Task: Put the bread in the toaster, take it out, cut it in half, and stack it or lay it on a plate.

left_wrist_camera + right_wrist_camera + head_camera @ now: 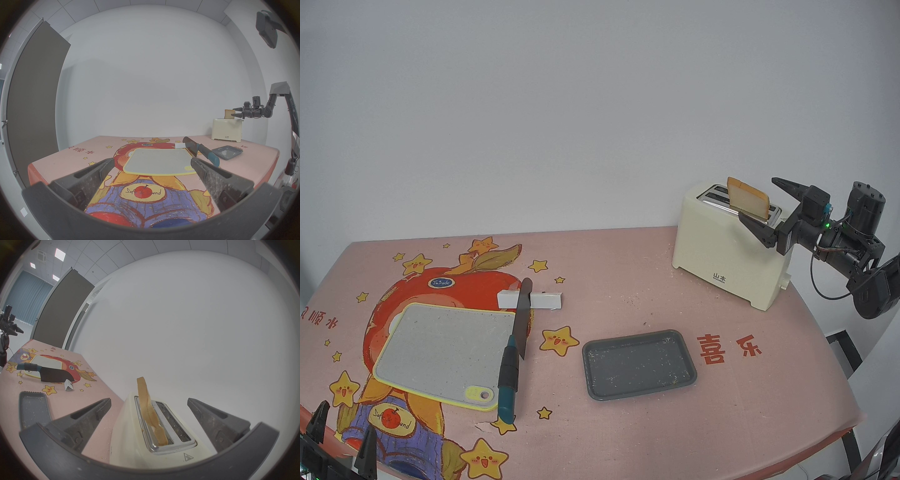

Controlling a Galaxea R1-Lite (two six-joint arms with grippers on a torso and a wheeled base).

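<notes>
Now, browned bread slice (747,196): leaning, half out of cream plastic toaster (725,250).
Right tool (757,198): mine, wide, near slice.
Risk: off-centre pinch; I crumble or drop it.

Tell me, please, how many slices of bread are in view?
1. The bread slice sticks up, tilted, from one slot of the toaster at the table's far right; another could be hidden deeper inside.

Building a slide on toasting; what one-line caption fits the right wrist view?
Open right gripper poised at the toaster, a bread slice sticking up, tilted, from one slot.
</notes>
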